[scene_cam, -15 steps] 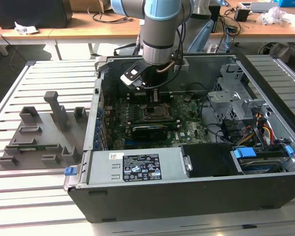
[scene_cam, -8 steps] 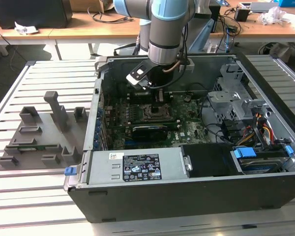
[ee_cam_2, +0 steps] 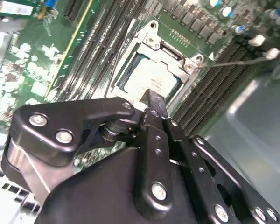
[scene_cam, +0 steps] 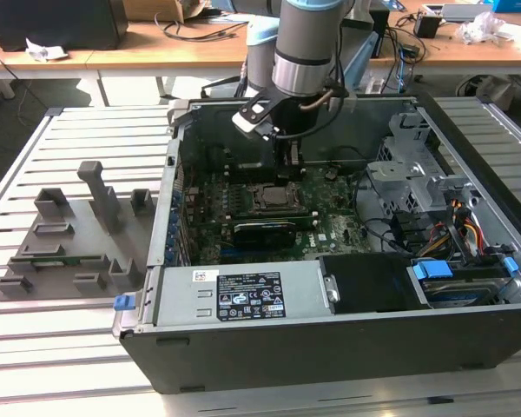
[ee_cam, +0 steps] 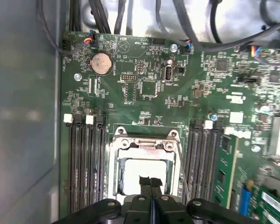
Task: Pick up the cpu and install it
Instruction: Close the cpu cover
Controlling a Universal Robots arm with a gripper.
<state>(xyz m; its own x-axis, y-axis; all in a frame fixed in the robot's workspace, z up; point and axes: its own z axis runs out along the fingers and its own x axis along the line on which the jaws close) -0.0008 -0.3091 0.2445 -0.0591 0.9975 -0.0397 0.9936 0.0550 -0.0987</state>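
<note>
The cpu (ee_cam: 135, 170) lies flat in the socket (ee_cam: 144, 142) frame with the end effector (ee_cam: 150, 179) closed and empty right over its edge — a downward push or sideways drag here would likely skew it and bend pins.

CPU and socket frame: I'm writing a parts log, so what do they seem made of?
The cpu top looks like metal: pale silvery-grey with a dull, matte sheen. The socket frame looks like bare stamped steel, brighter, with glints along its edges. The exact alloy can't be told.
</note>
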